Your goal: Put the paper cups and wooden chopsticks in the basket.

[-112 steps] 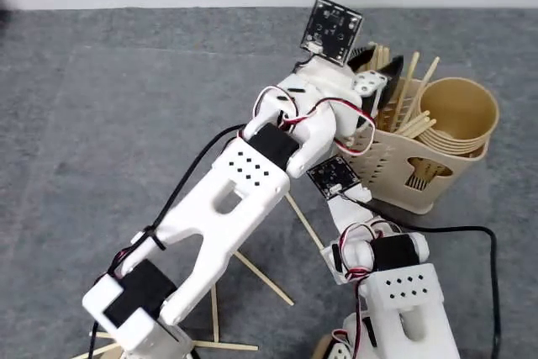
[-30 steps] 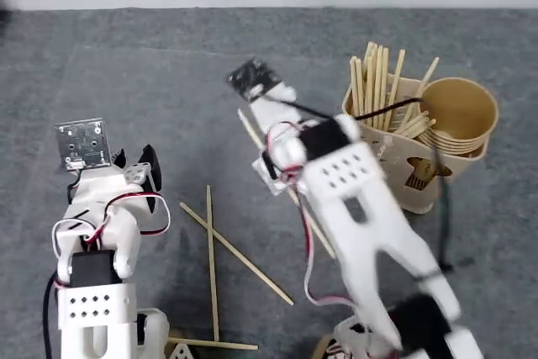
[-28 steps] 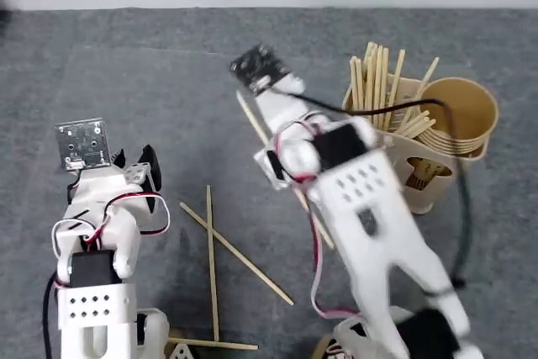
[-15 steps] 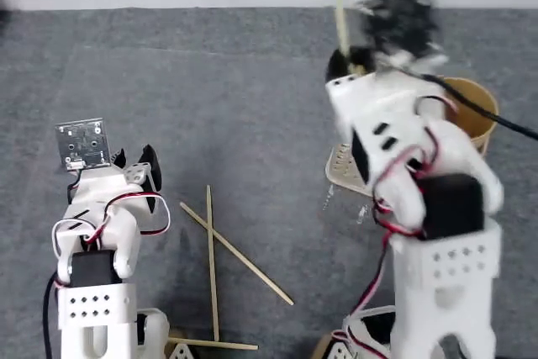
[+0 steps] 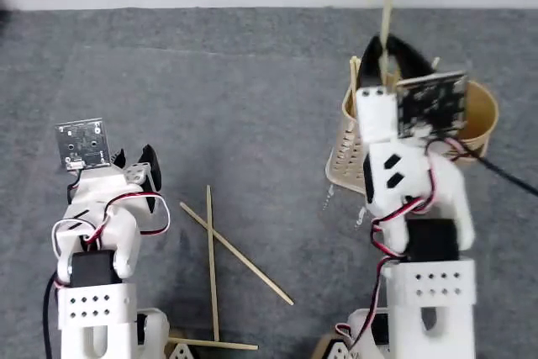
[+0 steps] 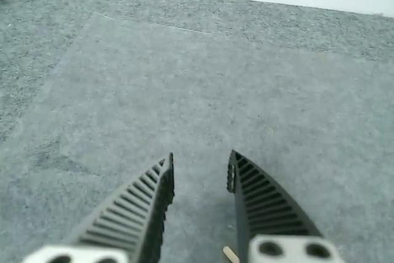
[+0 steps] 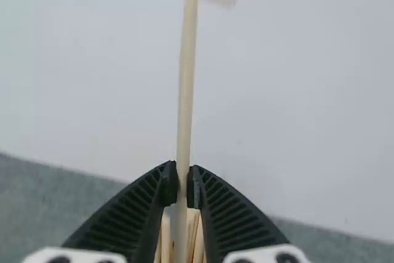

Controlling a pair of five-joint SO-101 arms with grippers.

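Right gripper (image 7: 181, 180): closed on one pale wooden chopstick (image 7: 184, 78), held upright over the beige perforated plastic basket (image 5: 345, 161).
Basket contents: stacked tan paper cups (image 5: 486, 111) and a bundle of standing chopsticks (image 5: 354, 69).
Hazard: the grip sits low on the stick, so the long free end may pivot. An off-centre release could strike the bundle or rim and send the stick onto the grey felt mat (image 5: 210, 107).
Left gripper (image 6: 200, 167): narrowly parted, empty.
Outstanding: loose crossed chopsticks (image 5: 210, 266) on the mat.
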